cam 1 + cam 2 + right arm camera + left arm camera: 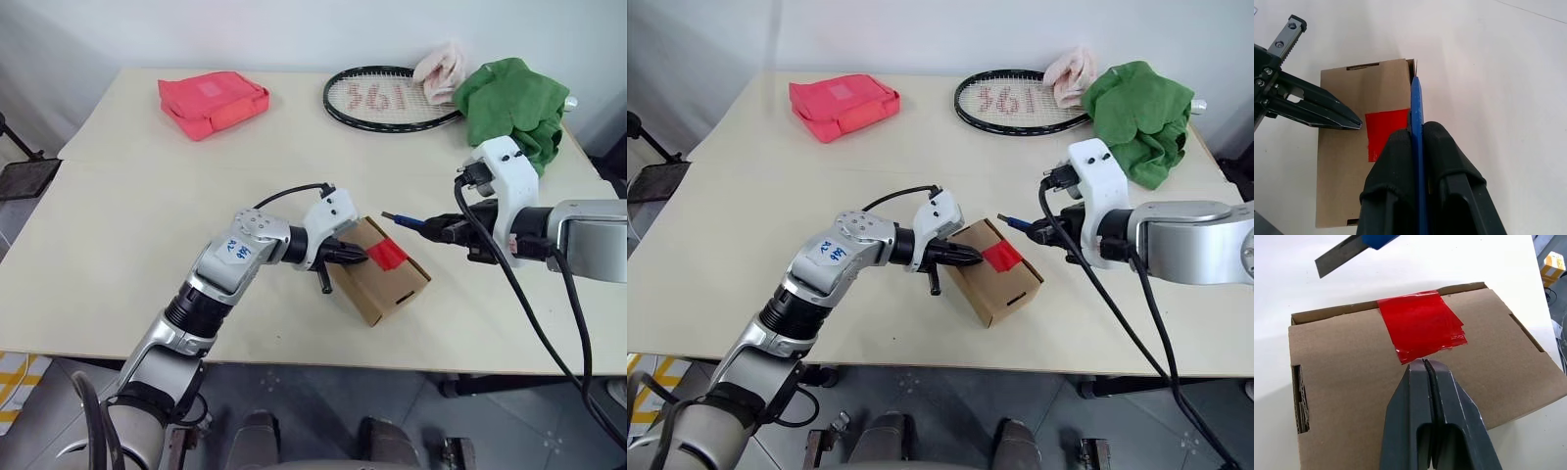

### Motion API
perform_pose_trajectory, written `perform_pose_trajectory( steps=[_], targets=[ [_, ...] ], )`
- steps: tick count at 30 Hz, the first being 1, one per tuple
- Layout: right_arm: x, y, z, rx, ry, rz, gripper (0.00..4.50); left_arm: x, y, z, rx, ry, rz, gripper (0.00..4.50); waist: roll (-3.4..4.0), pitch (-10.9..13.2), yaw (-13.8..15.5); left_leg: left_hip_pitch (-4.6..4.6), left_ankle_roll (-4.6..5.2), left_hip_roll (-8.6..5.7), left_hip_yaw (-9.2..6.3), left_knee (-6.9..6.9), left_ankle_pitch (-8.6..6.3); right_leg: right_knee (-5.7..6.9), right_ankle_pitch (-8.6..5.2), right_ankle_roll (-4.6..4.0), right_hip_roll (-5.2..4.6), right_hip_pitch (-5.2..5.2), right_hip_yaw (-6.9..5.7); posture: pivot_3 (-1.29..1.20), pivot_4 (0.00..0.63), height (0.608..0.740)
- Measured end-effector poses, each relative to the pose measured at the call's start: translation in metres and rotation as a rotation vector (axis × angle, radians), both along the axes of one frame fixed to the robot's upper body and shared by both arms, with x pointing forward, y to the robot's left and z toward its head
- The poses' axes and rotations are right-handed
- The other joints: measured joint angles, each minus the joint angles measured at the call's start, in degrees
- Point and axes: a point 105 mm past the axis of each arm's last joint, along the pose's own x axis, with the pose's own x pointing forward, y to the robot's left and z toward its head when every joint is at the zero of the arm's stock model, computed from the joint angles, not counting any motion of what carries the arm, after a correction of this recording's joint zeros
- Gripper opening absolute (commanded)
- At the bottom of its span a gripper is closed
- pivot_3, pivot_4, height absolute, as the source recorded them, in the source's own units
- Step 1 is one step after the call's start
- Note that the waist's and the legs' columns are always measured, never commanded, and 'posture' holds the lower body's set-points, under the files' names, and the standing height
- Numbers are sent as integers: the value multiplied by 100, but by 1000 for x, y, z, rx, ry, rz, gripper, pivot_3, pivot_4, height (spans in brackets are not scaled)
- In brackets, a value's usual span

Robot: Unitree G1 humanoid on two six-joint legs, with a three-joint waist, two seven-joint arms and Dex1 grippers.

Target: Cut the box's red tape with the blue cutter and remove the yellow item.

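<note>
The brown cardboard box [377,279] lies on the table with its lid closed, and the red tape [1422,325] sits across the lid seam. My left gripper [358,253] is shut, its tips on the lid at the tape's near edge. My right gripper [1418,129] is shut on the blue cutter [1416,105]. The cutter's blade [1339,254] hovers just beyond the box's far edge, pointing left past the tape. The yellow item is hidden.
At the back of the table lie a pink-red pouch [213,102] on the left, a racket [387,98] in the middle, and a pink cloth [441,70] and a green cloth [514,106] on the right. The table's front edge [294,360] runs just below the box.
</note>
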Motion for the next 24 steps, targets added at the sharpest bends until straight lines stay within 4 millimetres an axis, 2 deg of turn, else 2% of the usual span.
perform_pose_trajectory(
  steps=[9,24],
  targets=[
    [0,-2,-17,0,50,-9,81,0,0,0,3,2,1,19,0,0,3,0,0,0,0,0,0,1,0,0,0,0,0,0,150,740],
    [-2,1,-19,-2,46,-9,81,0,1,-1,6,5,2,19,1,-1,-1,1,0,0,0,0,0,1,0,0,0,0,0,0,150,740]
  ],
)
